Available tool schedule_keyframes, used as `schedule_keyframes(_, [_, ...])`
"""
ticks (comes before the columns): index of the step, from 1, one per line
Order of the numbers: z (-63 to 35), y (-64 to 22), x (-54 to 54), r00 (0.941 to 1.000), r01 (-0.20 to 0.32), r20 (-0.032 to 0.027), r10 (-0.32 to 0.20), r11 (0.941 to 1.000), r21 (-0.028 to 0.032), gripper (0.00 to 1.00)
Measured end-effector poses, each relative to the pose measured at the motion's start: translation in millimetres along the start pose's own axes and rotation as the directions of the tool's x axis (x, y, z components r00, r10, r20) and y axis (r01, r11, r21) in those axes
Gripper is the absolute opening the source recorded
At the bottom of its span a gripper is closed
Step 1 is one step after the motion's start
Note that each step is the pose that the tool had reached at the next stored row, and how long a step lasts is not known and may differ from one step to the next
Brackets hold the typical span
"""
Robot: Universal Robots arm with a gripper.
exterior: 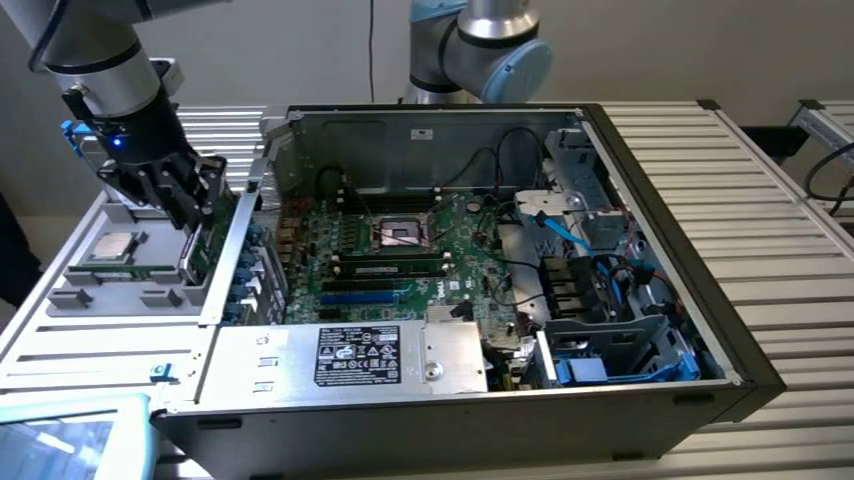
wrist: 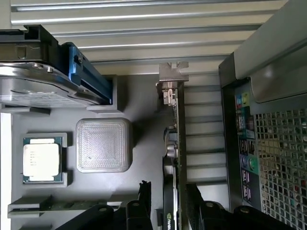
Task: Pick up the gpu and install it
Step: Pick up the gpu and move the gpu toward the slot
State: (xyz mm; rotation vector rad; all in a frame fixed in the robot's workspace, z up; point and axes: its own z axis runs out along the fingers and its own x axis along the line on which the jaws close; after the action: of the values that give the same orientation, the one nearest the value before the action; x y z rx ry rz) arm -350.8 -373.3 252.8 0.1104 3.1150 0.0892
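Standing on edge in the grey tray (wrist: 144, 158) near one processor chip (wrist: 42, 160), the single gpu (wrist: 176, 143) (its logo lettering reads "NVIDIA") sits between the open fingers of the gripper (wrist: 168, 191), outside the computer case (wrist: 268, 57).

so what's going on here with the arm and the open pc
The robot arm's pincer hangs low over the grey parts tray on the exterior view's left, next to the open computer case. Its fingers stand open on either side of the gpu, which sits on edge in the tray. The card is not yet gripped or lifted, and it has not been fitted to the motherboard.
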Motion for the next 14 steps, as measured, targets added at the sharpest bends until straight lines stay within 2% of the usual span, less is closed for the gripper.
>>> schedule_keyframes(5, [8.5,-1.6,-1.0,1.0000,0.000,-0.0003,0.000,1.0000,-0.0014,0.43])
schedule_keyframes(14, [10.2,-2.4,-2.6,1.0000,0.000,-0.0023,0.000,1.0000,-0.0017,0.43])
